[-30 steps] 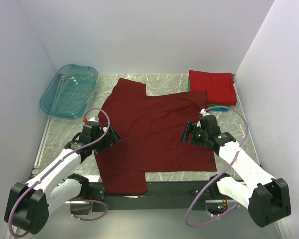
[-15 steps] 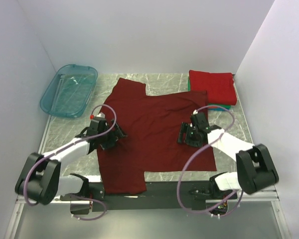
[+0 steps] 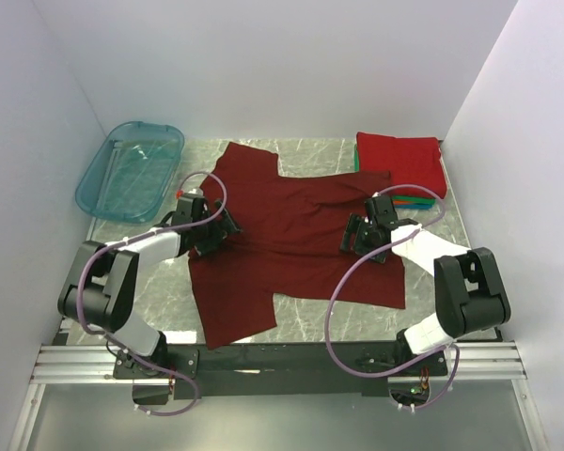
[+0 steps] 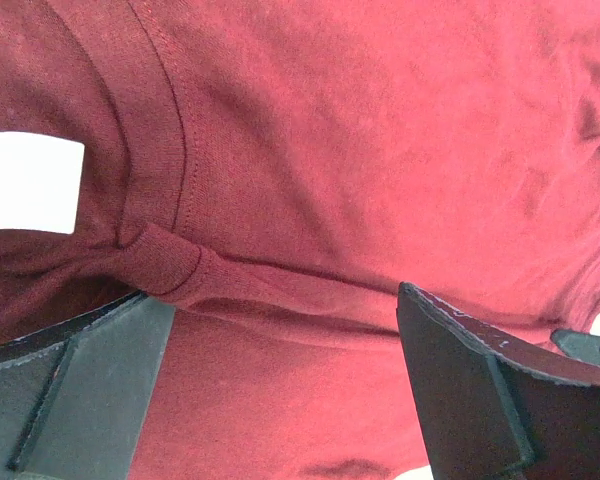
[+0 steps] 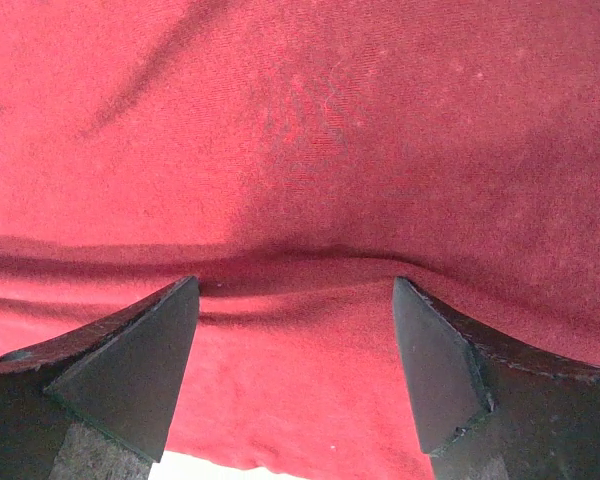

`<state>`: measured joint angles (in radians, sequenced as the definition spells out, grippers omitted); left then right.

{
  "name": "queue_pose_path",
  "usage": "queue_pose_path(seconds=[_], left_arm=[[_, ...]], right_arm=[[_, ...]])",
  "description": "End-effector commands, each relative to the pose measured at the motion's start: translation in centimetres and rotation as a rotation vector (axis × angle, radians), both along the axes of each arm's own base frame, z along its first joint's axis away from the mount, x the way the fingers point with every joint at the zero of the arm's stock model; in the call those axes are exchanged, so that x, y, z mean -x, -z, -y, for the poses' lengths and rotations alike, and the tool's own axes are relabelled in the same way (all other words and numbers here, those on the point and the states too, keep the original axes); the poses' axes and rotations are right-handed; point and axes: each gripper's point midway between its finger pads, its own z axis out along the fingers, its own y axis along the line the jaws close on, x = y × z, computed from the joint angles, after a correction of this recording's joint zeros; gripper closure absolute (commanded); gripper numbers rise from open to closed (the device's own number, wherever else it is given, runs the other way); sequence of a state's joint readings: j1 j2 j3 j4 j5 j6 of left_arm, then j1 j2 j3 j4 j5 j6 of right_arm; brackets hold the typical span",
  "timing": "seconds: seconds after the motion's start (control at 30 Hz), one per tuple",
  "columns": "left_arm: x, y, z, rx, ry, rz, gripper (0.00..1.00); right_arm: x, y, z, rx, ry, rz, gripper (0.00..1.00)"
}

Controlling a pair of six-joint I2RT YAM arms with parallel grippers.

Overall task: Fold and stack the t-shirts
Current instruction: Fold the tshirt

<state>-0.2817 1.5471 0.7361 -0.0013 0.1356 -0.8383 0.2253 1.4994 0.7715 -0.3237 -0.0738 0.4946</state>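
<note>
Your counter (image 3: pixel 310 152), grey and veined, filled the middle of the overhead view. Across its centre lay the maroon t-shirt (image 3: pixel 291 240), spread mostly flat. One sleeve pointed toward the upper middle of the frame and the other reached down to the counter's lower edge, left of centre.

At the upper left sat the teal tub (image 3: pixel 94 183), apart from the shirt. At the upper right was the folded stack (image 3: pixel 401 162), bright red on top, with green, orange and blue edges showing under it. The maroon shirt's upper right corner lay just beside it.

Your left arm (image 3: pixel 141 249) came in from the lower left, and its left jaws were down on the shirt's left edge. Your right arm (image 3: pixel 423 249) came in from the lower right, and its right jaws were down on the shirt's right part.

In the left wrist view, the left jaws stood wide apart in the lower corners, closed on nothing. A raised fold of the maroon cloth (image 4: pixel 360 150) with a stitched hem ran between them.

In the right wrist view, the right jaws were likewise spread wide. A low crease of the cloth (image 5: pixel 330 120) ran across between their tips, and the shirt's edge showed at the bottom of the frame.
</note>
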Motion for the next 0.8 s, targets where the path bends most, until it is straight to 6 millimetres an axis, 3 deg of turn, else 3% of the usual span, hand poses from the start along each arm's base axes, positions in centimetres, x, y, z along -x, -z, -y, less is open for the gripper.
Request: queue_pose_path(seconds=[0.0, 0.17, 0.27, 0.3, 0.33, 0.4, 0.63, 0.67, 0.73, 0.77], left_arm=[[-1.5, 0.0, -0.6, -0.059, 0.02, 0.023, 0.01], [-1.8, -1.5, -0.9, -0.069, 0.004, 0.026, 0.0], [-0.3, -2.8, -1.0, -0.044, -0.003, 0.03, 0.01], [1.0, -2.5, -1.3, -0.052, -0.001, -0.003, 0.0], [1.6, -3.7, -1.4, -0.047, -0.01, 0.018, 0.01], [3.8, -3.9, -1.6, -0.061, -0.002, -0.016, 0.01], [15.6, -3.5, -0.9, -0.082, 0.009, -0.203, 0.0], [18.6, -2.2, -1.2, -0.107, 0.025, -0.282, 0.01], [20.7, -2.2, -1.4, -0.057, -0.029, -0.304, 0.0], [22.9, -1.1, -1.8, -0.076, -0.015, -0.351, 0.04]], right_arm=[[-0.5, 0.1, 0.6, 0.028, -0.023, -0.005, 0.15], [-0.9, -1.7, 0.4, 0.025, -0.041, 0.036, 0.15], [-0.8, -3.5, 0.3, 0.013, -0.05, 0.086, 0.15], [-0.7, -4.0, 0.3, 0.01, -0.054, 0.098, 0.15], [-0.5, -5.0, 0.4, 0.007, -0.053, 0.128, 0.15], [0.0, -5.6, 0.7, 0.015, -0.048, 0.142, 0.14], [2.3, -8.0, 1.5, -0.001, -0.014, 0.233, 0.13], [2.5, -8.0, 1.6, 0.0, -0.012, 0.238, 0.13], [3.0, -8.0, 1.8, 0.002, -0.008, 0.243, 0.13], [3.2, -8.0, 1.8, 0.004, -0.009, 0.242, 0.13]])
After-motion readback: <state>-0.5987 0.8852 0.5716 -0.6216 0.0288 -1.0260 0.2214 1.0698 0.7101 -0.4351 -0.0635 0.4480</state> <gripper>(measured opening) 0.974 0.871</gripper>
